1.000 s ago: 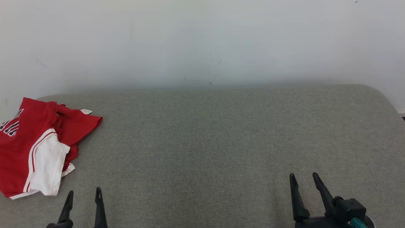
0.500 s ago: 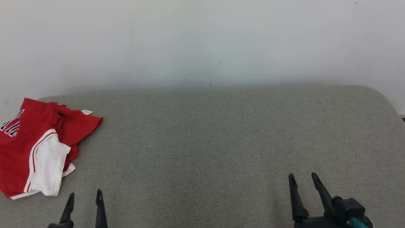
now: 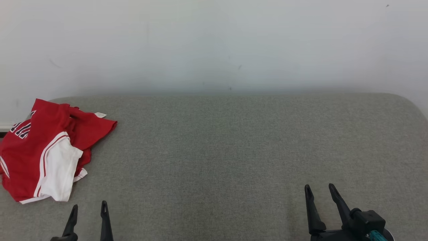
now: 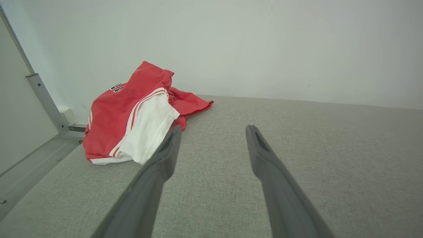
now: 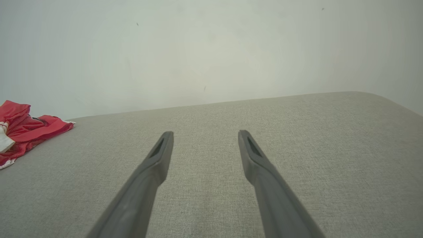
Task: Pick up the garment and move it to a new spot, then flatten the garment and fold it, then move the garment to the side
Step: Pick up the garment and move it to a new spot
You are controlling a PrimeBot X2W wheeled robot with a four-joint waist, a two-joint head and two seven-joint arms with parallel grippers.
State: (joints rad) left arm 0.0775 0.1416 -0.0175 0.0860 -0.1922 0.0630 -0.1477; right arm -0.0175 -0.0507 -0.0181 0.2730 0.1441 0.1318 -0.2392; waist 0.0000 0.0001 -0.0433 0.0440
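1 crumpled red/wht garment [image 3: 30,150] on grey pad [image 3: 234,150], far L

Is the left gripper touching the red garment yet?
Apart. The head view shows a strip of grey cushion between the open left gripper and the garment.

**A:** What is lying across the foreground?

**B:** A grey woven upholstered surface [image 3: 234,150] is stretching from side to side, with its far right corner rounding off.

**A:** And behind it?

**B:** A plain white wall [image 3: 214,43] is rising from its back edge, carrying a few small dark marks [image 3: 230,88]. In the left wrist view, a grey metal rail [image 4: 46,102] is slanting up beside a pale panel [image 4: 16,115].
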